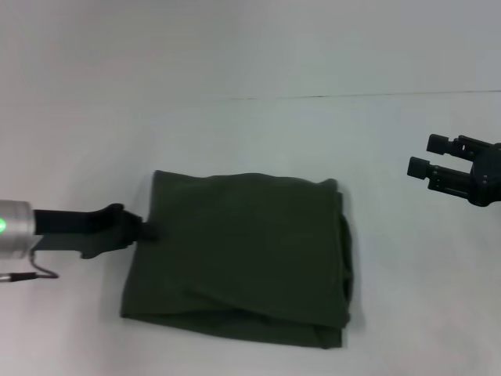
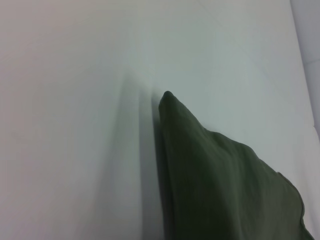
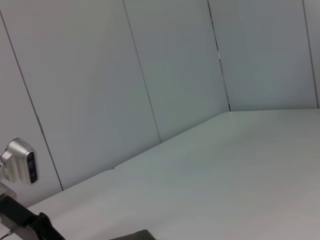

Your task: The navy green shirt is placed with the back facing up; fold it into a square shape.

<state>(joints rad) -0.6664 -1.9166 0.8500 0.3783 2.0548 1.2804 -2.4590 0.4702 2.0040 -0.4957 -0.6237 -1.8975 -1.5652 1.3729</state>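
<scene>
Claws first. My left claw [image 1: 145, 232] is down low on the counter [image 1: 250, 141], right at the left edge of the navy green shirt [image 1: 243, 254]. Its tips touch the cloth there. I cannot tell if it is pinching the cloth or just resting against it, because the tips are dark and hidden by the fold.

My right claw [image 1: 419, 172] hangs in the air near the right edge of the counter, well apart from the shirt. Its two fingers are spread and hold nothing.

The shirt lies near the front edge of the counter, about in the middle between left and right. It is already folded into a chunky block, nearly square, with its plain side up. The right side shows a few stacked layers.

I think this cloth is soft, light and floppy. It will sag and slide if I lift it by one spot. I would take it by a corner or a folded edge and pinch all the layers together. The bottom edge looks a bit crooked, so that is where I would tidy it.
</scene>
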